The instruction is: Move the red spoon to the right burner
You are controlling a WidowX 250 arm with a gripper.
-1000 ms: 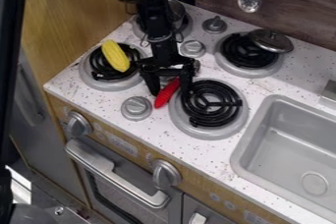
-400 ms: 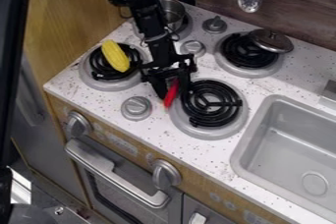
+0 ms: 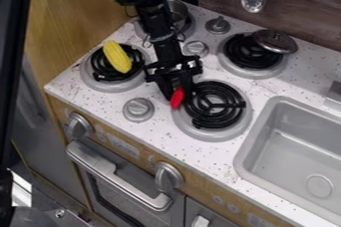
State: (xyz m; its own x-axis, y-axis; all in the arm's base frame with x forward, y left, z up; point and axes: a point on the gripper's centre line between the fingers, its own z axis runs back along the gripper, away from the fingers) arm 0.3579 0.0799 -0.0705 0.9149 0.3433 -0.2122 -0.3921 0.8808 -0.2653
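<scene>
Altogether, four burners (image 3: pixel 212 135); one corncob (image 3: pixel 117 57) on one, one red spoon (image 3: pixel 177 97) beside another.

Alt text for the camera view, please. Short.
Black gripper low at a red spoon, beside the front-right burner of a toy stove. Yellow corn lies on the front-left burner; behind are a metal pot and a lid on the back burners. Sink at right.

Looks like plastic on the red spoon (image 3: pixel 176 98) at the centre, and bumpy plastic on the corn (image 3: pixel 117 57) between ten and eleven o'clock. Shows shiny metal on the lid (image 3: pixel 275 41) at two and skimmer (image 3: pixel 254 1) at one, smooth dull grey on the sink (image 3: pixel 256 132) at four, smooth speckling across the surface (image 3: pixel 220 156).
</scene>
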